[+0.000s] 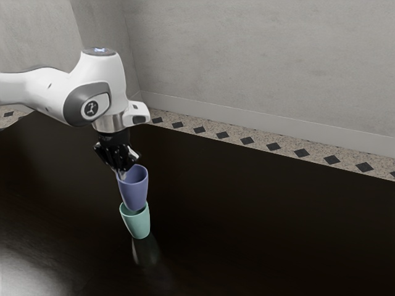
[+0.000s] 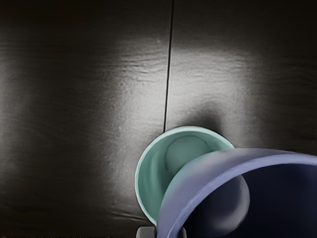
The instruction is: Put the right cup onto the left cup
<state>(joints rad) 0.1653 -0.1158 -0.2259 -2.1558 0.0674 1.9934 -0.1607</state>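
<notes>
Beneath the green cup (image 1: 139, 225) and all around it spreads the dark table (image 1: 259, 234), which supports that cup upright. The robot arm (image 1: 102, 71) reaches in over the table, with its wrist higher than the green cup. The gripper (image 1: 123, 175), above the green cup and toward the exterior view's left, is closed on one side wall of the purple cup (image 1: 134, 192). That cup, mouth up with a slight lean, is over the green cup; its base overlaps the green mouth in the exterior view, though whether it touches or has entered cannot be told for certain.

The step in hand is alignment and lowering. Procedure:

1. Center the purple base over the green mouth. Correct any sideways offset before descending.
2. Bring the purple cup closer to vertical. A pinch on one wall allows the cup to swing about the grip, so turn the wrist gently.
3. Lower slowly and straight. If the base catches the green rim (image 2: 136, 181), stop, raise slightly and re-center; pressing on could tip or push the green cup.
4. Release only when the purple cup is seated. Part the fingertips (image 2: 145, 232) evenly, then withdraw upward without dragging the wall.
</notes>
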